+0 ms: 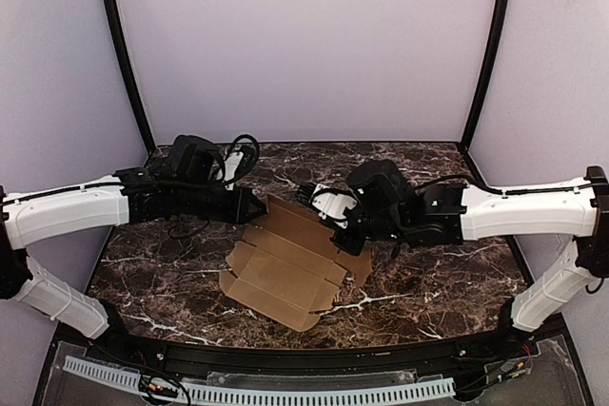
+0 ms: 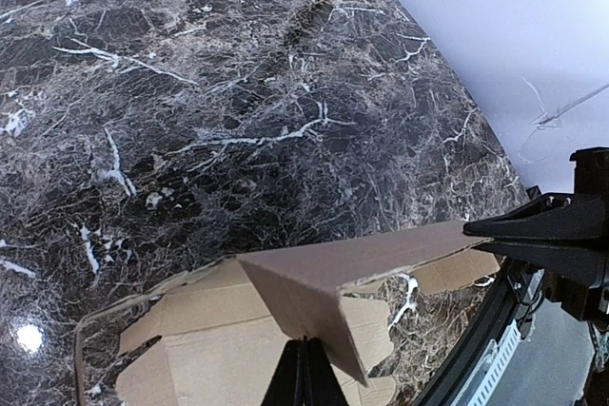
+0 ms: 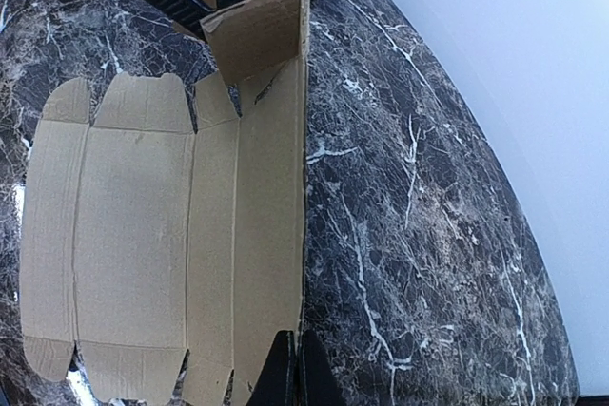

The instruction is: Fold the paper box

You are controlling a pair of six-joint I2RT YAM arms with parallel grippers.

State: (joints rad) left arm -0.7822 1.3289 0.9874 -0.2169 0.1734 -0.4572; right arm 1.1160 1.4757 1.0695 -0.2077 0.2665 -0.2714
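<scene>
The paper box (image 1: 285, 273) is a flat brown cardboard blank on the marble table, with its far long panel lifted upright. My left gripper (image 1: 255, 206) is shut on the folded end flap at that panel's left end; in the left wrist view its fingertips (image 2: 303, 363) pinch the flap's lower edge above the blank (image 2: 209, 330). My right gripper (image 1: 344, 230) is shut on the panel's right end. In the right wrist view that gripper (image 3: 297, 368) clamps the raised edge of the blank (image 3: 133, 225), and the flap stands bent at the far end.
The dark marble table (image 1: 162, 282) runs out to lilac walls on three sides. Black cables (image 1: 243, 151) loop behind the left arm. A black rail and a white slotted strip (image 1: 285, 389) run along the near edge.
</scene>
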